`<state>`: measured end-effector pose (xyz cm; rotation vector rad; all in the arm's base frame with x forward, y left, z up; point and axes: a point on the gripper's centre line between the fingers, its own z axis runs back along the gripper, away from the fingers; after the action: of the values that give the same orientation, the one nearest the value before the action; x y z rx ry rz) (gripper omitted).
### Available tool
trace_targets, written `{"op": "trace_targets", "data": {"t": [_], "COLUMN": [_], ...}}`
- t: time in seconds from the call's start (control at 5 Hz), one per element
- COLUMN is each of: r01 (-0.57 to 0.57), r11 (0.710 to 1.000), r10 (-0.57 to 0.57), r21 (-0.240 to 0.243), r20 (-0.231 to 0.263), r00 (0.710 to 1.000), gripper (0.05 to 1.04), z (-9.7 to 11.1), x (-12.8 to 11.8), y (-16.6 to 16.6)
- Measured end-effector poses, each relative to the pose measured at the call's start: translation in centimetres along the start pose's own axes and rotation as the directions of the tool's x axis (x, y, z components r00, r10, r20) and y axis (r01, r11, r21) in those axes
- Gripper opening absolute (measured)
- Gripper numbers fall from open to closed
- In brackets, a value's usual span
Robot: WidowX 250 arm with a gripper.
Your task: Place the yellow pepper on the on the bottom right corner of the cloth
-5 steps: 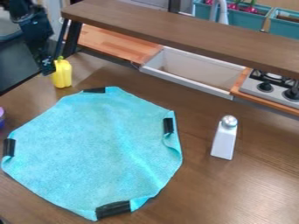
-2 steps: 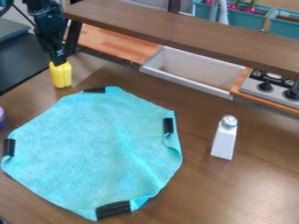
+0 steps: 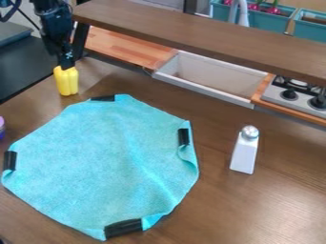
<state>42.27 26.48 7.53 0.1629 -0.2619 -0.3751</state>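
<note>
Black strips, four, edge one cloth; one pincer (clenched? can't tell) is at one yellow pepper.

No text, label, brand, number or sign could be read.

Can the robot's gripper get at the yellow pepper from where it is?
Probably yes: the gripper is at the top of the yellow pepper, and nothing appears to stand between them.
</note>
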Motion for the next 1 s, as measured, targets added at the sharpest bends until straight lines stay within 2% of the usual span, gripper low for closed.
{"op": "trace_targets", "data": {"t": [0.6,0.8,1.0], "r01": [-0.001,-0.017,-0.022], "r11": [1.0,1.0,0.999], "r10": [0.002,0.017,0.023], "r21": [0.017,0.024,0.032], "r20": [-0.029,-0.031,-0.037], "r00": [1.0,0.999,0.999], "gripper": [0.971,0.704,0.37], "z": [-1.8,-2.3,-2.6], "x": [0.7,0.8,0.8], "y": [0.3,0.4,0.4]}}
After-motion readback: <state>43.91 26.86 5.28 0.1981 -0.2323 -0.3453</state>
